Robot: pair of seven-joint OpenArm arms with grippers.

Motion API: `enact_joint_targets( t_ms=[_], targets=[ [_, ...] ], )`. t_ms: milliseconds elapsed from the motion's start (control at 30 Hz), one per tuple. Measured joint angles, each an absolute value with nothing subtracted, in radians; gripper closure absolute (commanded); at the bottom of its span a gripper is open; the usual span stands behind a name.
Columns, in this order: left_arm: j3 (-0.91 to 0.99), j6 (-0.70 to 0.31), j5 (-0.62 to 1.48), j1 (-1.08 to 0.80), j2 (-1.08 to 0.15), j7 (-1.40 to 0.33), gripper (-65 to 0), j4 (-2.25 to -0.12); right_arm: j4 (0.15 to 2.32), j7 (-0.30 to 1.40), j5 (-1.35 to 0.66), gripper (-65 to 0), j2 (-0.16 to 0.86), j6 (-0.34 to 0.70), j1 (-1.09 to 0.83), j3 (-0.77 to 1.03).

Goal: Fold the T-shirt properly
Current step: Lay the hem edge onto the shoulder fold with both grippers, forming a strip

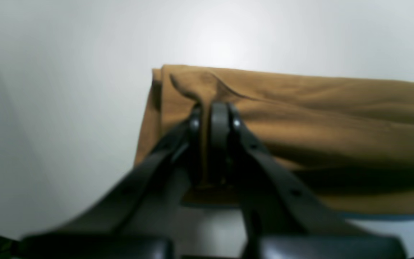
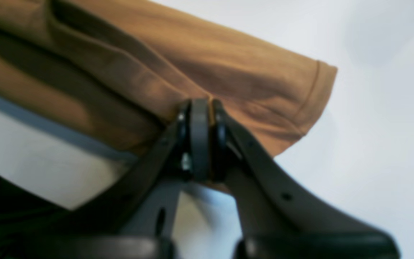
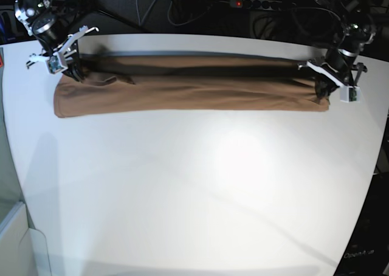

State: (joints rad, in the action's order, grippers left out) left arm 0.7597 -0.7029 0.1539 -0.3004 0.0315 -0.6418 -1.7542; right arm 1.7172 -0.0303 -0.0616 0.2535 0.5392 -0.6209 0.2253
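Observation:
The tan-brown T-shirt (image 3: 188,84) lies stretched in a long narrow band across the far side of the white table (image 3: 194,191). My left gripper (image 3: 320,91) is shut on the T-shirt's right end; in the left wrist view (image 1: 212,108) a pinched fold of cloth (image 1: 300,118) rises between the fingers. My right gripper (image 3: 76,73) is shut on the T-shirt's left end; in the right wrist view (image 2: 199,104) it pinches the cloth (image 2: 228,72) near a hemmed edge. No tag shows.
Cables and a power strip (image 3: 255,3) lie behind the table's far edge. The table's front edge curves round at the bottom of the base view.

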Motion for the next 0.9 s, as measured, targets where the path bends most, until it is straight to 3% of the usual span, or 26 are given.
enact_joint_targets(
  t_ms=[467, 900],
  targets=[
    [0.788, -0.707, 0.143, -0.152, -0.035, -0.648, -2.2, -1.784, 1.718, -0.031, -0.062, -0.1, 0.255, 0.543, -0.619, 0.225],
    [0.786, -0.706, 0.139, -0.099, -0.064, -0.648, -2.2, -1.649, 1.712, -0.035, -0.063, -0.3, 0.253, 0.546, -0.619, 0.225]
  ],
)
